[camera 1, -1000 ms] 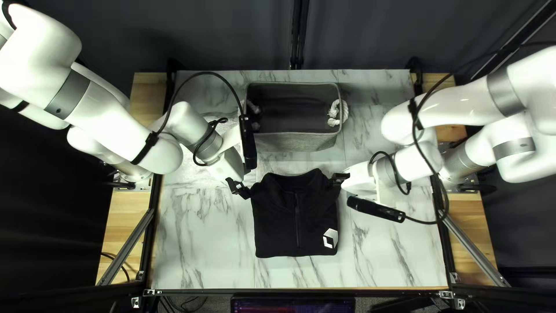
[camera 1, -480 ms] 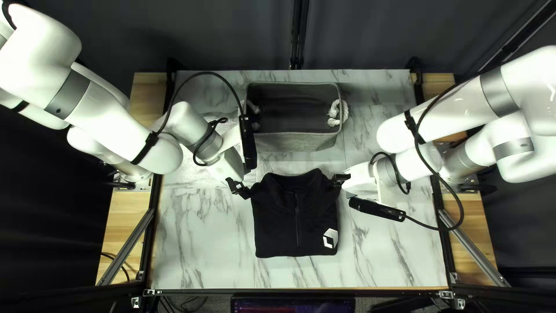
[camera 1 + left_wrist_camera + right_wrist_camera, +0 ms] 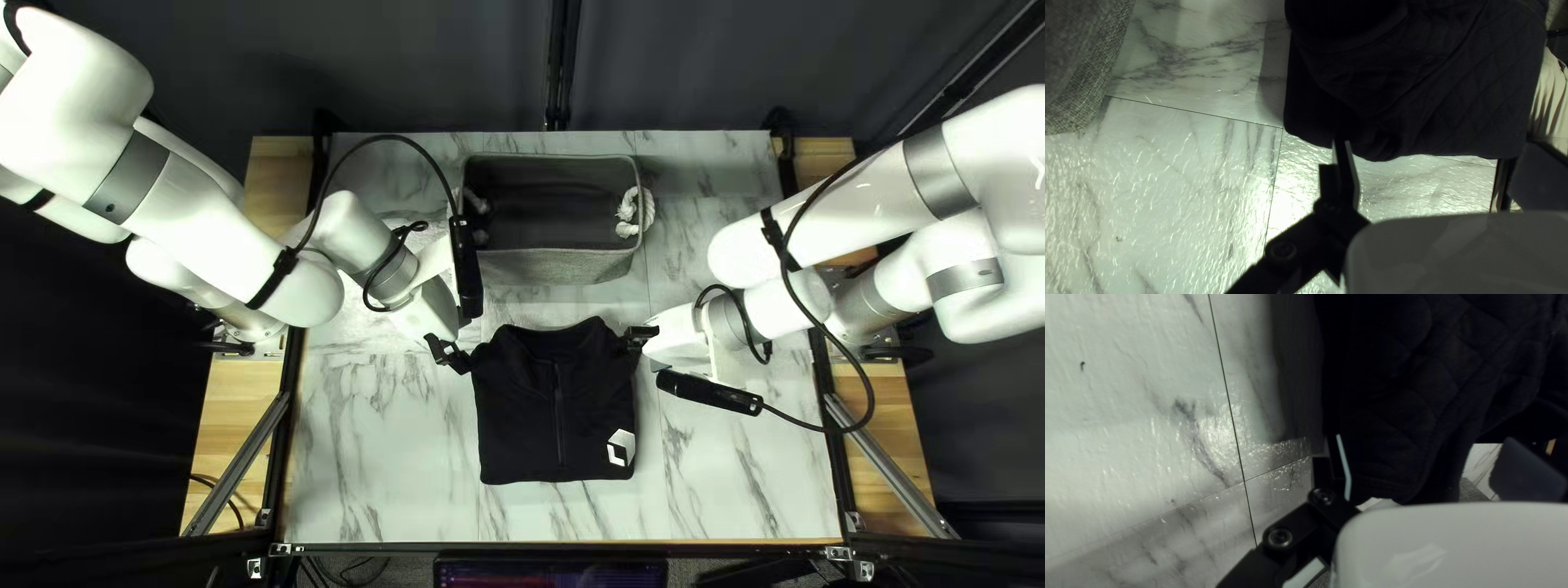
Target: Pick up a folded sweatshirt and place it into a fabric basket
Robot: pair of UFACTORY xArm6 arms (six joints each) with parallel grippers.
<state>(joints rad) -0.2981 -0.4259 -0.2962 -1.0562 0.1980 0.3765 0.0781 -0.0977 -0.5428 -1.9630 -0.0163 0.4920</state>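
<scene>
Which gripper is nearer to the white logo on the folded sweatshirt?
Right. The right gripper is beyond the white logo, on its side of the sweatshirt; the left gripper is at the opposite shoulder.

The sweatshirt (image 3: 523,425) is black, quilted in diamonds, with a white emblem (image 3: 621,448). Beyond it, the basket (image 3: 566,268) is flecked grey with off-white rope handles (image 3: 627,212). Beneath it, the table (image 3: 370,468) is white with grey marbling. Either side of it, the left arm (image 3: 207,218) and right arm (image 3: 860,201) are white, banded grey.
</scene>
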